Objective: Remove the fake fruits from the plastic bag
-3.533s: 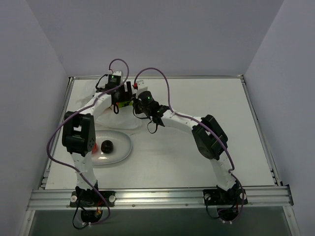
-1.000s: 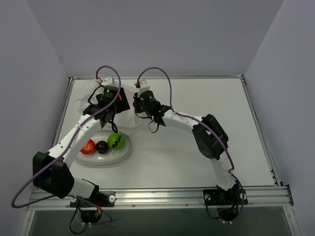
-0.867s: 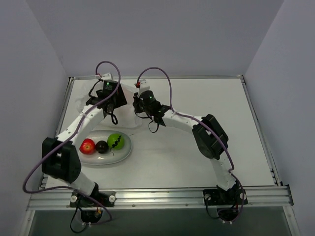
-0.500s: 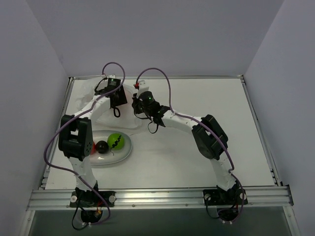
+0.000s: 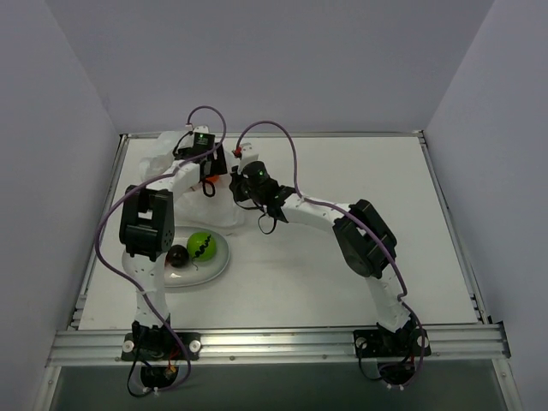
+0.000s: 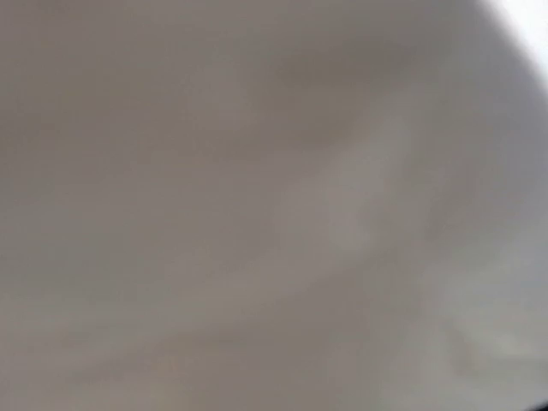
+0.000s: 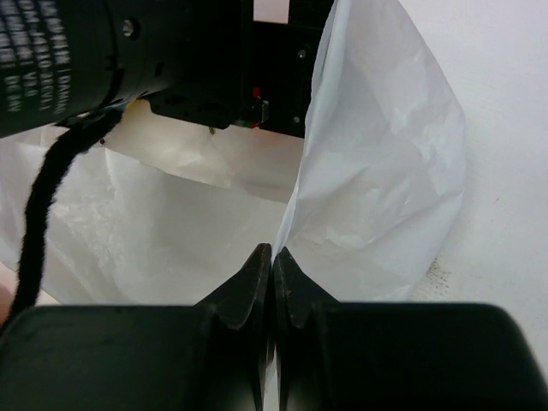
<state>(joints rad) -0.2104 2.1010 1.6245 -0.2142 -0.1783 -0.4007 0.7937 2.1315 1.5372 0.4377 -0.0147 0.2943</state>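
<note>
Right now: right gripper pinching the bag, left gripper open, how far unreadable

Right gripper [image 7: 272, 254]: jaws fully closed, fingertips pressed together on a thin fold of the plastic bag [image 7: 381, 171]. The sheet rises straight out of the pinch, and the rest spreads to both sides of the fingers and lies crumpled on the table [image 5: 291, 282].

Left gripper [image 5: 209, 168]: at the far-left of the table, pushed down into the bag next to the right one. The overhead view doesn't show its fingers. The left wrist view is a uniform grey-white blur, probably plastic right against the lens. It is open, but I can't tell how far, or whether it has hold of anything.

In the right wrist view the black wrist housing [image 7: 171, 51] of the left arm fills the top of the frame, just beyond the pinched fold. Its black cable [image 7: 38, 214] hangs down at left. There is a faint peach tint through the plastic below the housing, but I can't make out what it is.

Fruit outside the bag: a green fruit [image 5: 203, 246] and a dark fruit [image 5: 178, 255] sit side by side on the white oval plate [image 5: 214, 267]. The plate is on the near side of the bag, well apart from both grippers. The left arm's elbow covers the plate's left end.
</note>
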